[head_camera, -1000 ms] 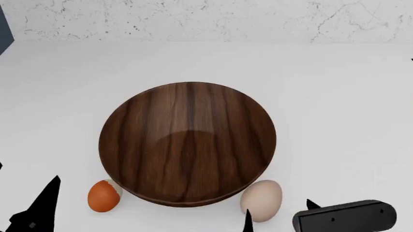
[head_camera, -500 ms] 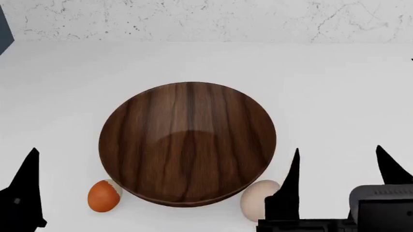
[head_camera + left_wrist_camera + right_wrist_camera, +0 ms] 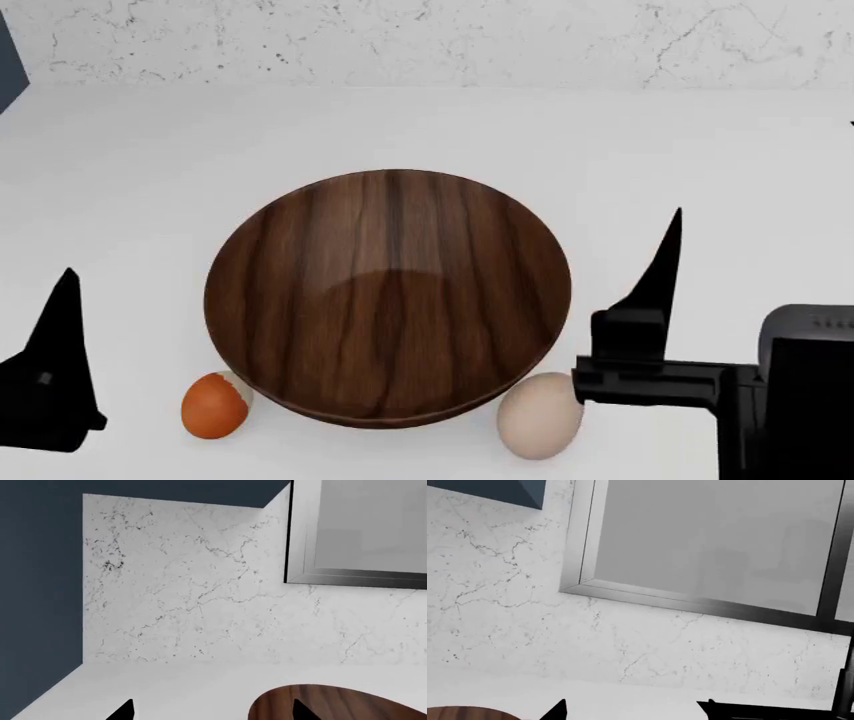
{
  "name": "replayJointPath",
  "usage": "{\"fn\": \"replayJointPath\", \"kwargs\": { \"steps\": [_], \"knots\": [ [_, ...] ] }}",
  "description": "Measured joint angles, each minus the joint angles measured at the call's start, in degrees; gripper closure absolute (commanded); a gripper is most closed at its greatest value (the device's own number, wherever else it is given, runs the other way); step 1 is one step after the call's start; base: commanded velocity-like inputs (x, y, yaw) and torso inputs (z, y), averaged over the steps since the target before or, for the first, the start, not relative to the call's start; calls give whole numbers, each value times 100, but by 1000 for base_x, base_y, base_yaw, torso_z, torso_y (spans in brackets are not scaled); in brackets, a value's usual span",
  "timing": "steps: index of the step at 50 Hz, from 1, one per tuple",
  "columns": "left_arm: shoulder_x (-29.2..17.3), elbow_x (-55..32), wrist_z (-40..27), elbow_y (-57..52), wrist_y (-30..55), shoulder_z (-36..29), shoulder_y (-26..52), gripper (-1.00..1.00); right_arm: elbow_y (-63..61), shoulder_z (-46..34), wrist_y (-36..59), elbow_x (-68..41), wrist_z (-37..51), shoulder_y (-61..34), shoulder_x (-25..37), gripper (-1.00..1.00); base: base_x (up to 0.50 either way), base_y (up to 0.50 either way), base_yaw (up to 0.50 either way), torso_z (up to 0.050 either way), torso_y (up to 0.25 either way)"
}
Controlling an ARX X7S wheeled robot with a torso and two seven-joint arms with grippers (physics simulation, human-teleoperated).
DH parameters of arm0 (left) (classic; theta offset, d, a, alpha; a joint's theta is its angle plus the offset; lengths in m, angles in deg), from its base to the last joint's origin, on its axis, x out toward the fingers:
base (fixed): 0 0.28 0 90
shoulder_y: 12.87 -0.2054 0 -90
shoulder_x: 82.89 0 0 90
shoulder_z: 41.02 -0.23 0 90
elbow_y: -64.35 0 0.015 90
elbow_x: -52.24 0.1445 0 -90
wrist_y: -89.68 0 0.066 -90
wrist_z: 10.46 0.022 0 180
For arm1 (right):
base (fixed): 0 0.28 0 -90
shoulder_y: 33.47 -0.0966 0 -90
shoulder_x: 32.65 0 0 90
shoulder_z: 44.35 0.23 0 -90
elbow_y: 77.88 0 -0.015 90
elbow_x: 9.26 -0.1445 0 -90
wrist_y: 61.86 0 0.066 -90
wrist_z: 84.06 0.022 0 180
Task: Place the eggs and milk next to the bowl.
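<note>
Seeing no milk in any view, you must find it: both eggs, orange (image 3: 215, 405) and beige (image 3: 541, 414), touch the bowl (image 3: 387, 295). Right claw (image 3: 747, 340) and left claw (image 3: 54, 370) hover empty, fingers apart.

Two eggs (image 3: 214, 405) (image 3: 541, 415); one bowl (image 3: 387, 295); two claws (image 3: 60, 385) (image 3: 747, 330)

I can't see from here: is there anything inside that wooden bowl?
Nothing shows inside the bowl; its wooden inside is bare. Both eggs lie outside it by its near rim: the orange-brown egg and the pale egg. No milk carton is in view.
</note>
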Motion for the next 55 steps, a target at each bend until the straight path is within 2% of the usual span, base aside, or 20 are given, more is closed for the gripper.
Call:
{"fn": "replayJointPath", "kwargs": {
  "steps": [3, 23, 29, 55],
  "knots": [
    [10, 28, -3, 6, -9, -17, 14, -100, 6, -54, 10, 46, 16, -37, 14, -100, 0, 0, 0, 0, 0],
    [31, 152, -30, -23, -72, -84, -22, -100, -23, -169, -60, 140, 64, 68, 58, -100, -467, 5, 0, 0, 0],
    [34, 200, -24, -14, -96, -110, -42, -100, -15, -182, -114, 161, 56, 114, 64, -100, 0, 0, 0, 0, 0],
    [67, 286, 13, 67, -264, -119, -127, -100, -20, -124, -400, 79, -2, 321, -2, -100, 1, -500, 0, 0, 0]
  ]
}}
